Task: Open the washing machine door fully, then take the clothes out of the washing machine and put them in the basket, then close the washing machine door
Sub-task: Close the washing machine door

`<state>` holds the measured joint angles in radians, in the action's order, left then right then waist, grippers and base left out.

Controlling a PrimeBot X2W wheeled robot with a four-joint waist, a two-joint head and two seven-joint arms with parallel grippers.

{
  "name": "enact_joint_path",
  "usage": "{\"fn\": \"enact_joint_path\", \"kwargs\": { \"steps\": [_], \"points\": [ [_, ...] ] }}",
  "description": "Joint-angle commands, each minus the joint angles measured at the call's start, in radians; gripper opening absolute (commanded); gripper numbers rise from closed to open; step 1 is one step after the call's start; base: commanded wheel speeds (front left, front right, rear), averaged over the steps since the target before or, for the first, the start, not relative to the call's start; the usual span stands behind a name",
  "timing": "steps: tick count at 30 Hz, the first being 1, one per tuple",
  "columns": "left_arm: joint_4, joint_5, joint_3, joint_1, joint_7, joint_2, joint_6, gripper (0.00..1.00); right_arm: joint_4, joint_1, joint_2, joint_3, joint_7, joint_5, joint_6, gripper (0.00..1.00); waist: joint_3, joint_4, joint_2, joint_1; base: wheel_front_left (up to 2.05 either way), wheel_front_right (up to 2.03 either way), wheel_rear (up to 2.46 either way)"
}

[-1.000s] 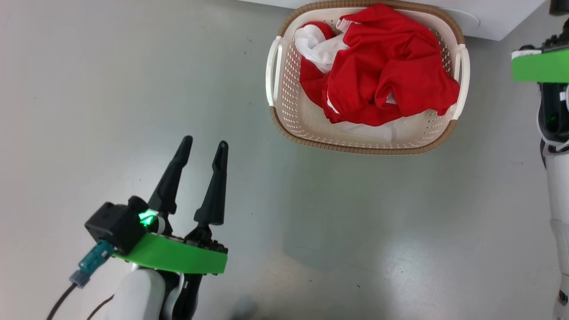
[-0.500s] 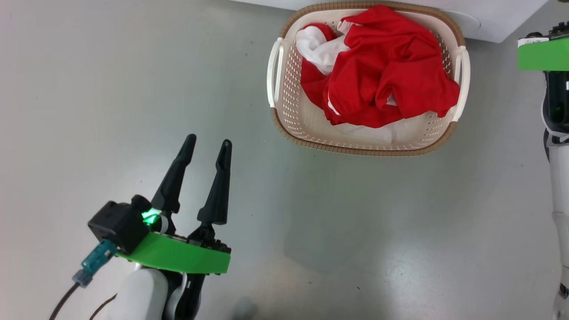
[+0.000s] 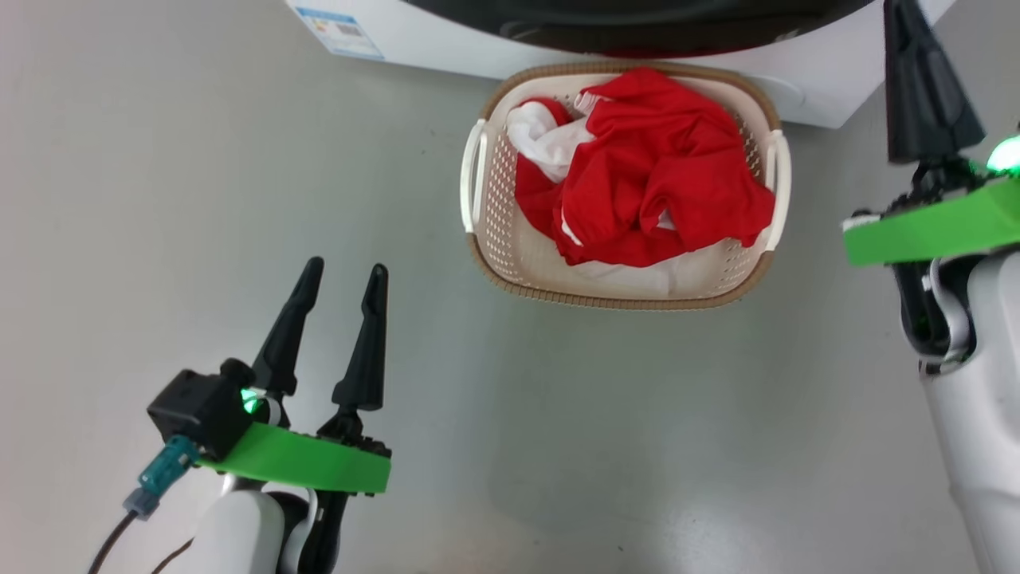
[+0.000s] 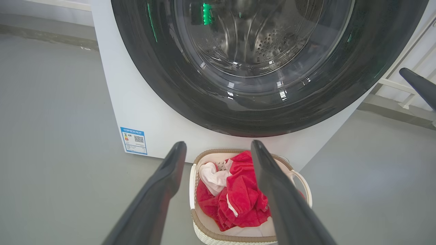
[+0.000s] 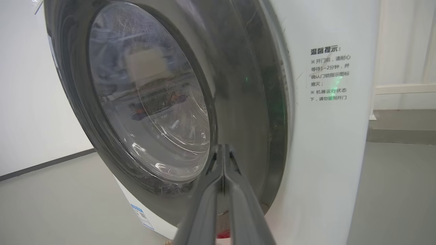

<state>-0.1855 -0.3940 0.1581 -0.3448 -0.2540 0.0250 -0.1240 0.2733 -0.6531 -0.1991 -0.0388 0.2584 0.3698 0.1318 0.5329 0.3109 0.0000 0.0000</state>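
Grey floor; basket of clothes just before washing machine.

Left gripper lower left of head view, fingers spread wide, pointing up-frame, empty. Right gripper at upper right edge of head view, fingers pressed flat together, nothing between them, tips cut by the top edge. Right forearm runs down the right edge.
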Motion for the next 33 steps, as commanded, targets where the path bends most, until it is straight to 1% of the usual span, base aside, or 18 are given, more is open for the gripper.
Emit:
{"fn": "enact_joint_path", "kwargs": {
  "steps": [1,2,8,15,23,33],
  "points": [
    [0.013,0.011,-0.039,0.030,-0.008,0.025,-0.004,1.00,-0.031,0.040,0.012,-0.018,0.003,0.009,-0.001,0.98,-0.033,-0.022,0.0000,0.0000,0.00,0.00,0.00],
    [0.008,0.016,-0.043,0.033,-0.008,0.025,-0.005,1.00,-0.034,0.056,0.013,-0.018,0.003,0.012,-0.001,1.00,-0.042,-0.027,0.0000,0.0000,0.00,0.00,0.00],
    [-0.010,0.045,-0.061,0.051,-0.008,0.025,-0.006,1.00,-0.052,0.152,0.023,-0.023,0.003,0.019,-0.001,1.00,-0.096,-0.056,0.0000,0.0000,0.00,0.00,0.00],
    [-0.017,0.078,-0.088,0.080,-0.008,0.025,-0.007,1.00,-0.067,0.263,0.050,-0.048,0.003,0.023,-0.001,1.00,-0.154,-0.103,0.0000,0.0000,0.00,0.00,0.00],
    [-0.023,0.109,-0.123,0.113,-0.008,0.025,-0.007,1.00,-0.069,0.367,0.079,-0.040,0.003,0.018,-0.001,1.00,-0.205,-0.150,0.0000,0.0000,0.00,0.00,0.00],
    [-0.030,0.136,-0.162,0.169,-0.008,0.038,-0.007,1.00,-0.062,0.490,0.083,-0.044,0.003,0.013,-0.001,1.00,-0.289,-0.203,0.0000,0.0000,0.00,0.00,0.00]
  ]
}}
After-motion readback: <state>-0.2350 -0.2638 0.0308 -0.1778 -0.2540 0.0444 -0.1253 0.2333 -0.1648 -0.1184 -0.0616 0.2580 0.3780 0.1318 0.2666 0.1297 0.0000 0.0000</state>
